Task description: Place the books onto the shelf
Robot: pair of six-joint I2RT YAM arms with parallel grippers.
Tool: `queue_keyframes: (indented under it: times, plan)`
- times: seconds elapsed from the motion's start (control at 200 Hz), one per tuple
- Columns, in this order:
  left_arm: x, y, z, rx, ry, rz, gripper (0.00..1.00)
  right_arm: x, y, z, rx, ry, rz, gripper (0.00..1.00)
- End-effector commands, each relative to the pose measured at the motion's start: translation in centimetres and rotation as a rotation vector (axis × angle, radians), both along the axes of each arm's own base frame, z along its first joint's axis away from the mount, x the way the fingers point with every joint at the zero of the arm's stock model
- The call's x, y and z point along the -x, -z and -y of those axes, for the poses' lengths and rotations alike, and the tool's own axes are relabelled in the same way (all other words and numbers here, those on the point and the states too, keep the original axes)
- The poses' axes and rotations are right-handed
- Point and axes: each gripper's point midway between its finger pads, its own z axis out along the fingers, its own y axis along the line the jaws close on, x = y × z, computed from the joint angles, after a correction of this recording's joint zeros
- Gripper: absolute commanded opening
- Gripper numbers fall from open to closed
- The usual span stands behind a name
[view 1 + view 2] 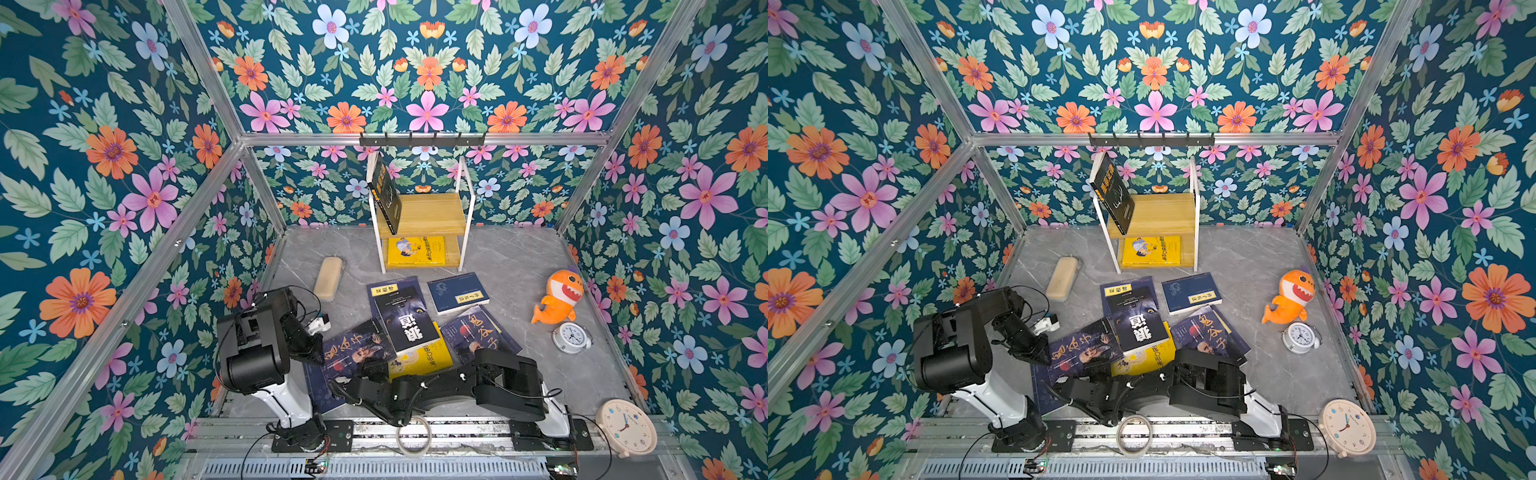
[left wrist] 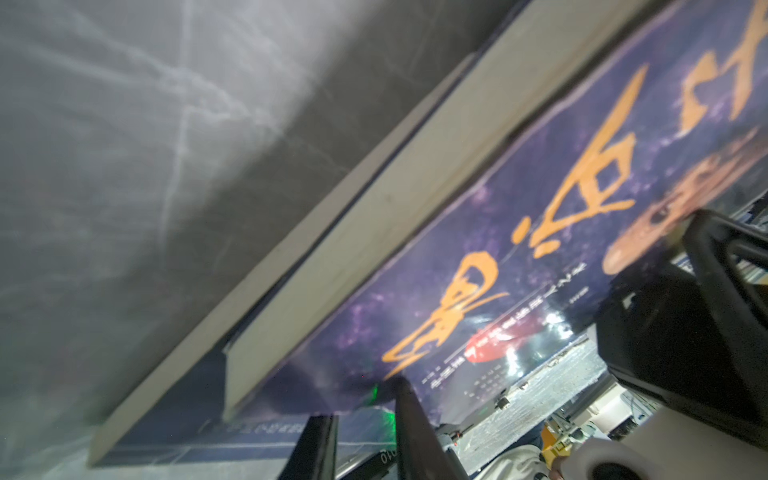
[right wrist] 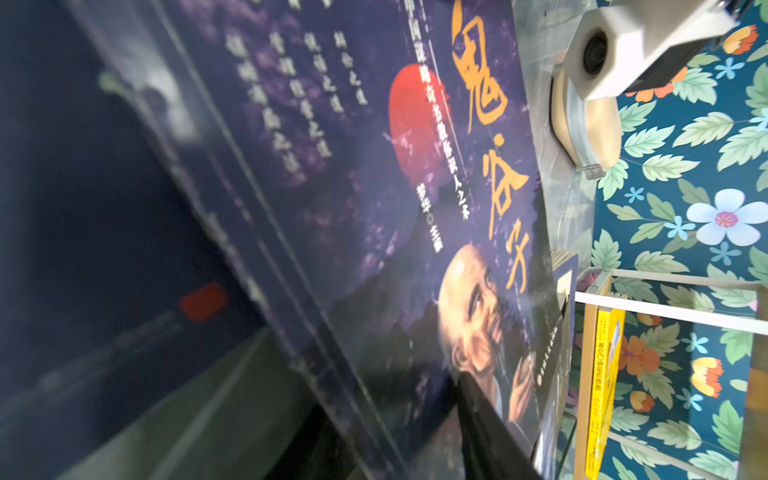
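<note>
Apparently the left pincer is clenched on the side edge, and the right pincer still closing on the near edge, of the purple-navy paperback with orange brush title. It sits tilted over the other dark paperbacks on the grey marbled desk. It is probably light, floppy and glossy, so bite deep.

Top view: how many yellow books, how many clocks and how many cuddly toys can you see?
Yellow books: 2 (shelved yellow book, piled yellow book)
Clocks: 2 (small alarm clock, big round clock)
Cuddly toys: 1 (orange shark)
Total: 5
</note>
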Motion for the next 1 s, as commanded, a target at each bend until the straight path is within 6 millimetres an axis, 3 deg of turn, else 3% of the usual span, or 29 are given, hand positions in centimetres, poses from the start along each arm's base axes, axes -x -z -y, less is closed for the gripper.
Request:
queue_keyframes:
  times: [0.0, 0.165, 0.32, 0.5, 0.68, 0.89, 0.995]
  plan:
    - [-1.9, 0.2, -1.2, -0.065, 0.011, 0.078, 0.27, -0.8, -2.2, -1.1, -0.055, 0.003, 0.066, 0.27]
    - [-3.3, -1.5, -1.4, -0.078, 0.003, 0.149, 0.35, -0.8, -3.6, -1.6, -0.115, -0.023, 0.095, 0.00]
    - [-6.2, -4.7, -2.0, -0.111, -0.050, 0.262, 0.43, -1.2, -4.7, -1.6, -0.149, -0.013, 0.111, 0.00]
    - [-10.9, -10.3, -1.7, -0.081, -0.167, 0.488, 0.55, -2.0, -6.6, -1.6, -0.209, 0.001, 0.128, 0.00]
    - [-14.4, -15.2, -1.1, -0.053, -0.247, 0.713, 0.70, -2.7, -8.8, -1.3, -0.295, 0.023, 0.116, 0.00]
    - [-16.8, -20.7, -0.4, -0.013, -0.309, 0.957, 0.99, -3.4, -11.9, -0.2, -0.428, 0.051, 0.083, 0.00]
    - [-17.5, -23.1, 0.1, 0.017, -0.338, 1.061, 1.00, -3.8, -13.8, 0.6, -0.497, 0.070, 0.078, 0.00]
